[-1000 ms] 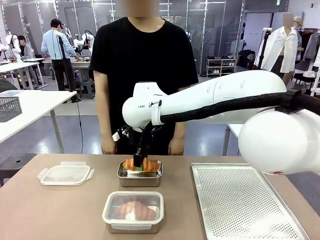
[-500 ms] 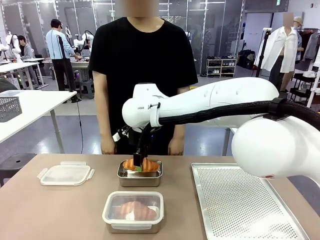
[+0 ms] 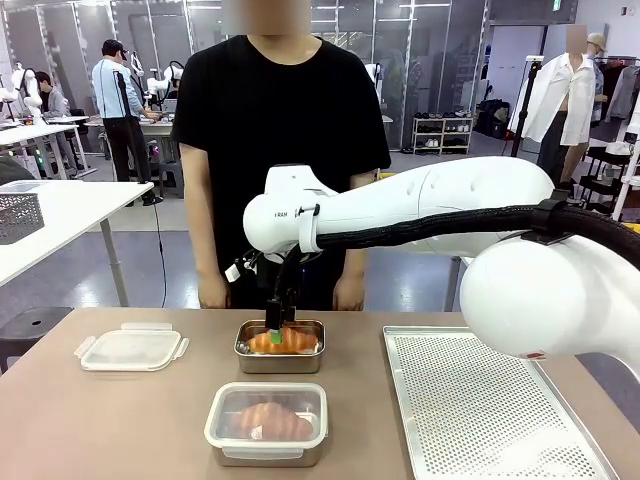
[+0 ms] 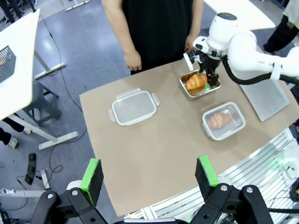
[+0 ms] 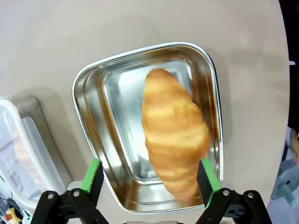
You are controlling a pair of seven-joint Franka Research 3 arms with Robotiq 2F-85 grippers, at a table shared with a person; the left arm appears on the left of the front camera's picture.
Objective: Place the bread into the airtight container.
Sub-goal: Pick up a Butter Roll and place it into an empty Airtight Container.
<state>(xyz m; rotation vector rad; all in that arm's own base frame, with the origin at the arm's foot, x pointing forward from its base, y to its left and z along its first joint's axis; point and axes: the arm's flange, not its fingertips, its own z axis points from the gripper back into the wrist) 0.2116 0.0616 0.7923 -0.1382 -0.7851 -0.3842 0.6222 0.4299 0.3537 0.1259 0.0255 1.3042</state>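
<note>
Right hand (image 3: pixel 277 322) open above croissant (image 3: pixel 281 341) in steel container (image 3: pixel 280 348)

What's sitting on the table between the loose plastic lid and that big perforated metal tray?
In the front view, two containers sit between the lid and tray: an open steel container with a croissant, and a lidded container.

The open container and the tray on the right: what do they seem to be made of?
Container: probably stainless steel, polished; its walls mirror the croissant and light. Tray: likely aluminium or steel, matte grey, its floor densely perforated.
</note>
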